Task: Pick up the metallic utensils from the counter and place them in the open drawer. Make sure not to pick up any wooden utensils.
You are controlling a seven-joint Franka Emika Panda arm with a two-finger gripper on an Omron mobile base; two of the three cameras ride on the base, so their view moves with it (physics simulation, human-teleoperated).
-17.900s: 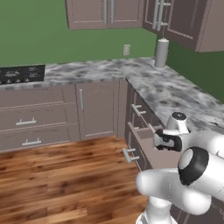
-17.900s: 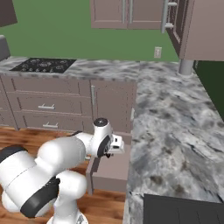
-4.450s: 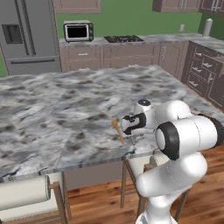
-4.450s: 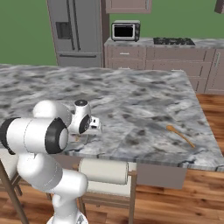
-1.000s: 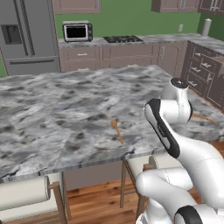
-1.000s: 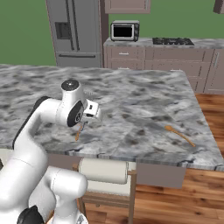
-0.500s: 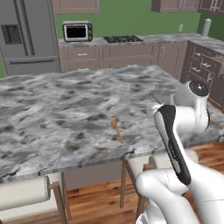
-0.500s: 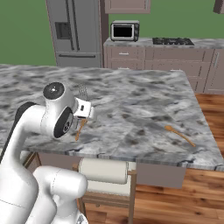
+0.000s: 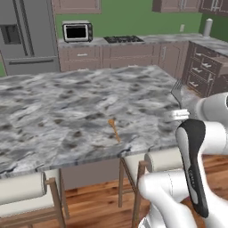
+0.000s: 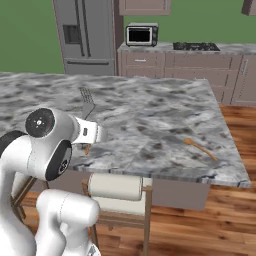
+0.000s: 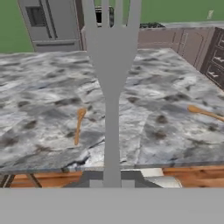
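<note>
You're mid-carry: the gripper point(image 11: 111, 181) is clamping the fork point(image 11: 111, 87) by its handle, tines up, lifted off the counter point(image 9: 67, 116). Next move, as I'm reading it: drive to the drawer and lower the fork in. Two wooden spoons point(image 11: 78, 126) point(image 11: 204, 112) are lying on the counter; leave them. Stools point(image 10: 117, 192) are crowding the near counter edge, so back out clear.
</note>
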